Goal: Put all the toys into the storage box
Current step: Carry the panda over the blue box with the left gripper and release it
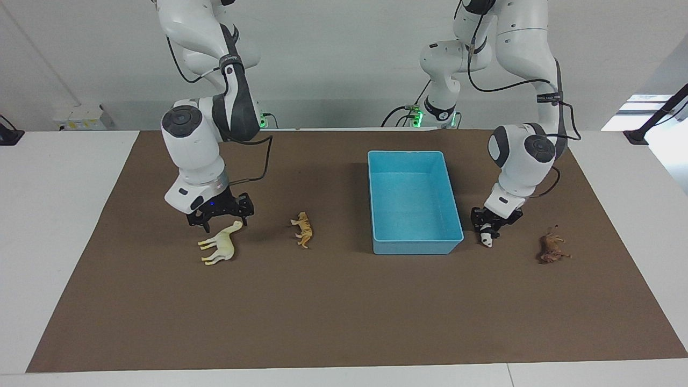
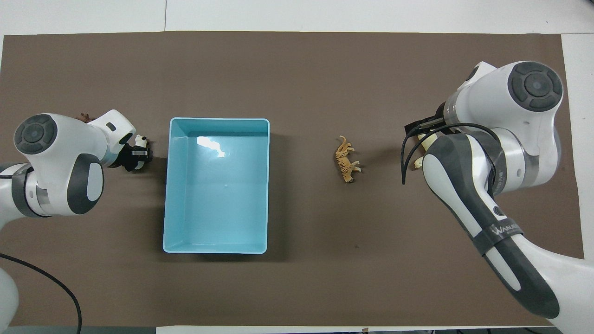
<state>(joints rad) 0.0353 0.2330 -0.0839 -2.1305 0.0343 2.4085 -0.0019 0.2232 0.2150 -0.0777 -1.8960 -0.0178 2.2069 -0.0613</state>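
Cream figurine [image 1: 220,244] under wide right gripper [image 1: 220,217], arm-hidden overhead; left gripper [image 1: 490,232] around panda [image 1: 486,239].

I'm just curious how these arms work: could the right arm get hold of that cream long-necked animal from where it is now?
Probably yes. The right gripper hangs just over the cream long-necked animal, which lies on the mat with nothing on or against it; the tiger lies apart.
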